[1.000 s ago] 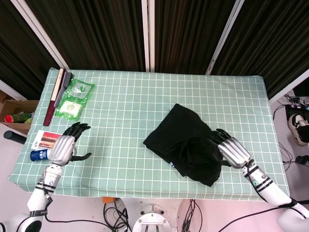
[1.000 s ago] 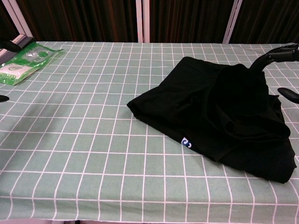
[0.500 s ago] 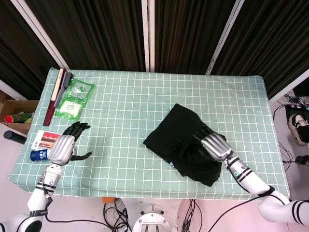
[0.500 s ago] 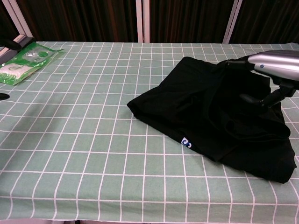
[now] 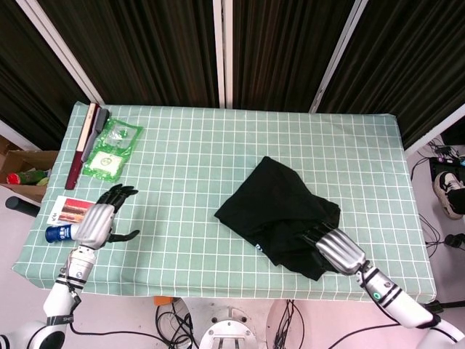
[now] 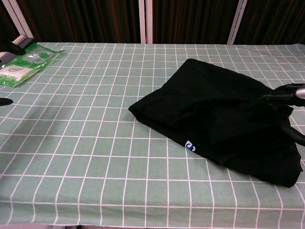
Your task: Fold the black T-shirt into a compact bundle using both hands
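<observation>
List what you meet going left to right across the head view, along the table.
Blue-capped bottle → left hand → green packets → black T-shirt → right hand, resting on the shirt's near right part.

We see a black T-shirt (image 5: 280, 218) with a small blue-and-white tag (image 6: 190, 146), a pale green tablecloth (image 5: 218, 160) gridded in white, green-and-white packets (image 5: 111, 149), silver hands with black fingers, left hand (image 5: 96, 222), right hand (image 5: 339, 251), dark curtains (image 5: 145, 51).
</observation>
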Motion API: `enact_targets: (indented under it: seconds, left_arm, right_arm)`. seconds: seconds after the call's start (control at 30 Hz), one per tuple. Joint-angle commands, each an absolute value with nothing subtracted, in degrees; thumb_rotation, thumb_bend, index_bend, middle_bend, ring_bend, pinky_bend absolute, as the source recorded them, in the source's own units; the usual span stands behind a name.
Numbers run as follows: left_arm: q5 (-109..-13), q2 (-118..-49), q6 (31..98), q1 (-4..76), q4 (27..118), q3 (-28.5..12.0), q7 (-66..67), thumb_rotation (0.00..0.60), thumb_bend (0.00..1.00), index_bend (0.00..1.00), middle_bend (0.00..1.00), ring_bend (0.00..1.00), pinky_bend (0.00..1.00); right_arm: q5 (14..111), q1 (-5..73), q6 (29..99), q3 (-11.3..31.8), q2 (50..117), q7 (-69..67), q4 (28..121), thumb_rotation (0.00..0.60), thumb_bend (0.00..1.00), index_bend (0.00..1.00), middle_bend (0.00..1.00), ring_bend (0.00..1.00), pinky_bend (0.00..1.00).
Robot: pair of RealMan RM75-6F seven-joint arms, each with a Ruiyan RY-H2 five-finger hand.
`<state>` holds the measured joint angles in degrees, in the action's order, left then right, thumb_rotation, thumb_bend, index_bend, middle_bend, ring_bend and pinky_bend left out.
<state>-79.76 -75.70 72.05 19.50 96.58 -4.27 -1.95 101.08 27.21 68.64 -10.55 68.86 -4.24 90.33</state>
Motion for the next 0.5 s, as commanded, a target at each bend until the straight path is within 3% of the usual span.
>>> enact_targets:
  seconds: [0.03,0.33,0.5]
  left_arm:
    - [-79.7,-75.9,71.7,19.7,96.5,-4.4,-1.9,0.6,0.14,0.19,0.14,0.06,0.15]
    - [-80.1,-75.8,71.9,19.9,96.8,-4.7,-1.4,0.6,0.14,0.19,0.14,0.06,0.15]
    - [-80.0,-75.5,72.1,19.4,96.4,-4.4,-1.5,0.6,0.14,0.19,0.14,0.06,0.15]
  right_arm:
    - [101.1,25.4,68.4,-11.8,69.2,-5.2,87.0,0.6,0.61,0.22,0.31,0.24,0.24]
    - [95.8,23.9,66.6,-9.1,70.6,-2.7,82.6,0.6,0.59,0.22,0.3,0.24,0.25]
    - [95.9,22.9,70.4,-7.3,69.7,-4.1,83.5,0.6,0.48,0.22,0.3,0.24,0.25]
